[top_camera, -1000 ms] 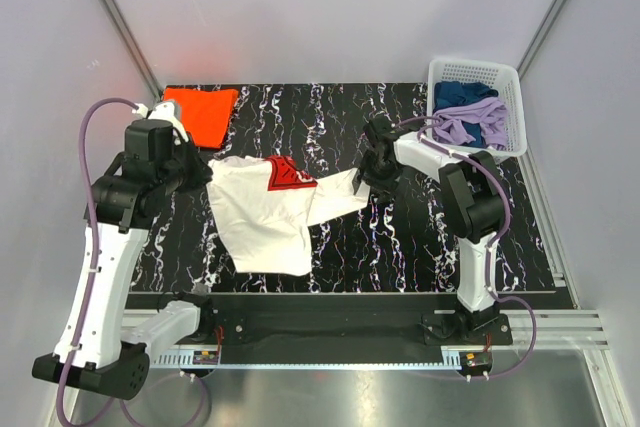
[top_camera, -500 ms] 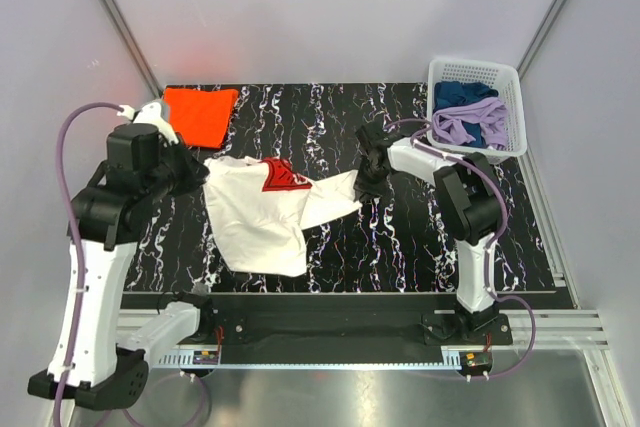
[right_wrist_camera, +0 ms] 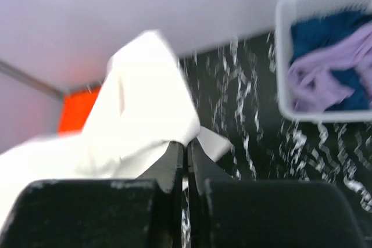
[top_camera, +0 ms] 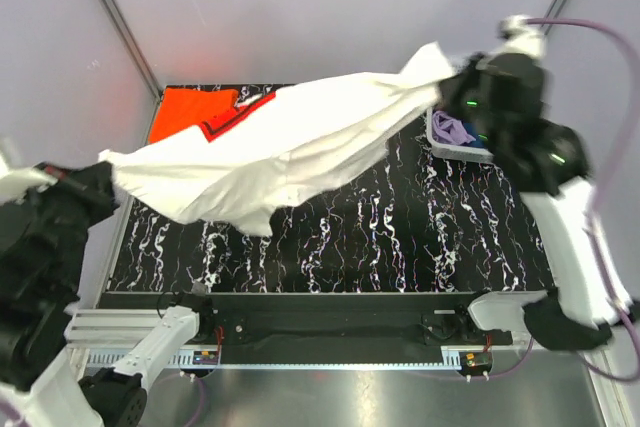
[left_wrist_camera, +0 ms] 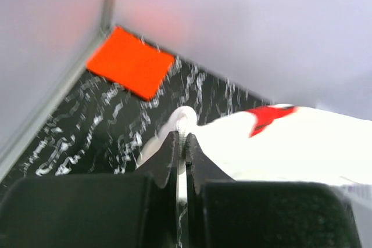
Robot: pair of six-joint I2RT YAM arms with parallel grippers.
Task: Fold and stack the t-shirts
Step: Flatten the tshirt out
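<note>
While both pairs of fingers are clenched on its edges, I hold the large white cloth t-shirt with the red print (top_camera: 300, 142) stretched in the air between the left gripper (left_wrist_camera: 181, 139) and the right gripper (right_wrist_camera: 186, 148). The flat bright orange t-shirt (top_camera: 185, 109) lies beyond the left fingers. Each pinch looks thin; pulling apart harder could slip an edge free and drop it crumpled.

My right arm (top_camera: 572, 235): white shell, black joints.
My cable (top_camera: 575, 22): lilac, upper right of frame.
My left gripper (left_wrist_camera: 181, 137): black, tapered.
</note>
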